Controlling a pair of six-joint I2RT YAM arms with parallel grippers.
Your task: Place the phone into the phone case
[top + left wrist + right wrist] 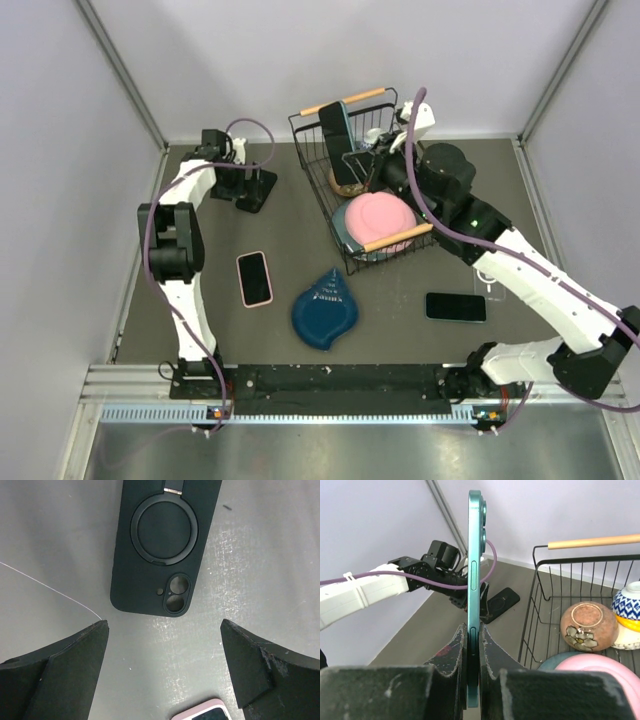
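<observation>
Right wrist: I'm seeing my right gripper (474, 640) pinching the teal phone (474, 555) upright (edge-on) at frame centre; left wrist: my left gripper (164, 630) is hanging wide, with the dark phone case (162, 545) at upper centre.

A robot lab cell, this. Plain white panels (300, 60) rise just behind the right gripper (352, 165), boxing in a grey table (400, 330). A metal mounting rail (130, 378) edges it.

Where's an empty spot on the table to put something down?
Bare mat lies between the black case, the basket and the pink phone. Another gap sits between the blue plate and the dark phone. The basket is crowded with dishes. The right jaws grip the teal phone.
</observation>
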